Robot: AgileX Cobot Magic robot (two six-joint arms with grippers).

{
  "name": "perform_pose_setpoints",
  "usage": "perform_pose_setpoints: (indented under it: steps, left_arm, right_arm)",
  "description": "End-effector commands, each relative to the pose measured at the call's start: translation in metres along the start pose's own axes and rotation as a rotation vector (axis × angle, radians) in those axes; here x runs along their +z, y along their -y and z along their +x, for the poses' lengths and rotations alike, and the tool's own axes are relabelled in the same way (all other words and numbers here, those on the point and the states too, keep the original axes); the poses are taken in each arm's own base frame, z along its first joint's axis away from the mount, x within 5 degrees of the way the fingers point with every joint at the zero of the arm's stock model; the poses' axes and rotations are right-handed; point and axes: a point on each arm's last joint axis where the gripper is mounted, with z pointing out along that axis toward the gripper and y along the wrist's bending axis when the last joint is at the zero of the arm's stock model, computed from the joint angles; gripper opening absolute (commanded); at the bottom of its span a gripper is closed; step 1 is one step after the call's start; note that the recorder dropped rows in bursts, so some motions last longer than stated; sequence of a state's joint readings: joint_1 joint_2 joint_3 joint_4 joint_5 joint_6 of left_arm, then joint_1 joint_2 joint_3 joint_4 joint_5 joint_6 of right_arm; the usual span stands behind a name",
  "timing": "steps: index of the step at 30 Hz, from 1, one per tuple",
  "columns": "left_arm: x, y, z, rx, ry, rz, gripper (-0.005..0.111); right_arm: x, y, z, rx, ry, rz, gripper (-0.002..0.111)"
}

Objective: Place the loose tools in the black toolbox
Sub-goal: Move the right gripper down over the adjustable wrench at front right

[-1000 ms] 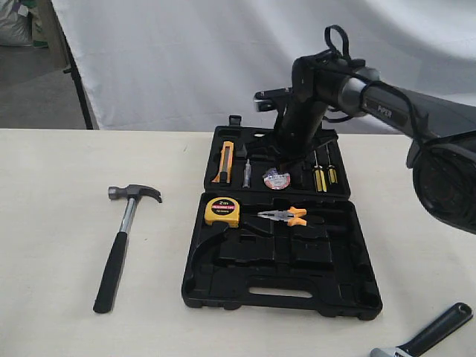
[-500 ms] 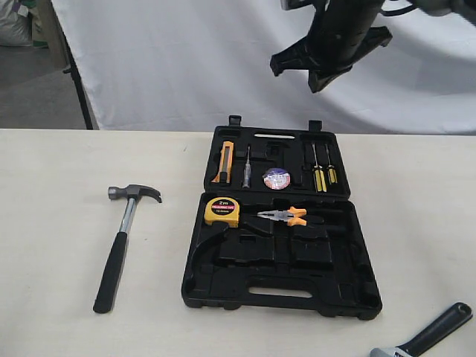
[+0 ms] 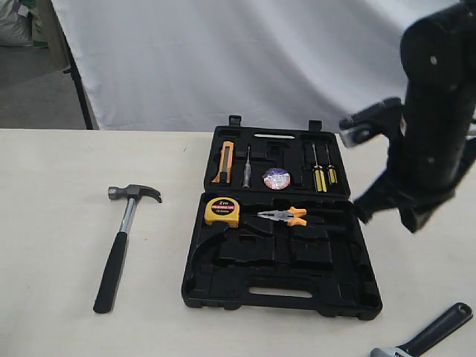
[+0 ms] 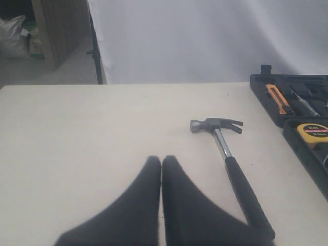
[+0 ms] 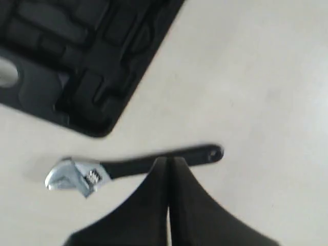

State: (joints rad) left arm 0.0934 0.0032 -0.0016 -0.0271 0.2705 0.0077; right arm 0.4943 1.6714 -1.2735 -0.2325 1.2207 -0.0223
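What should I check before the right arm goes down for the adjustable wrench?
1. Right claw open for a grasp: not ok, its fingers are pressed together.
2. Adjustable wrench free to lift: ok, it lies flat on the table, apart from the toolbox.
3. Toolbox open: ok, both halves lie flat.
4. Tape roll stowed: ok, in the far half.
5. Claw hammer stowed: not ok, on the table left of the toolbox.
6. Recess meant for the wrench: cannot tell.
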Motion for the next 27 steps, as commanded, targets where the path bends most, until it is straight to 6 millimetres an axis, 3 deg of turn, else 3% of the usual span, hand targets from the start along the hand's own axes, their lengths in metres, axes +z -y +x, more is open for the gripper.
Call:
perform_pose_setpoints:
  steps: [1,6,15,17,21,24,27]
  left_arm:
    - [0.0,0.0,0.0,-0.011,0.002,-0.002,0.001]
    - [0.0,0.0,0.0,-0.011,0.002,-0.002,0.001]
    - [0.0,0.0,0.0,-0.011,0.002,-0.002,0.001]
    - [0.0,0.0,0.0,-0.011,0.002,-0.002,0.001]
    - [0.0,0.0,0.0,-0.011,0.002,-0.002,0.001]
    - [0.0,0.0,0.0,-0.011,0.002,-0.002,0.001]
    - [0.0,0.0,0.0,-0.011,0.002,-0.002,0.001]
  right_arm:
    - [0.025,-0.008,0.04,-0.027,-0.127,-0.002,0.0]
    - [0.057,-0.019,0.065,-0.057,-0.22,-0.024,0.0]
    - [0.084,-0.026,0.066,-0.131,-0.211,-0.038,0.003]
    - [0.086,-0.026,0.065,-0.132,-0.204,-0.039,0.017]
    - [0.088,-0.026,0.063,-0.145,-0.197,-0.037,0.059]
    - [0.088,-0.027,0.063,-0.258,-0.194,-0.052,0.088]
    - [0.088,-0.027,0.061,-0.39,-0.168,-0.062,0.103]
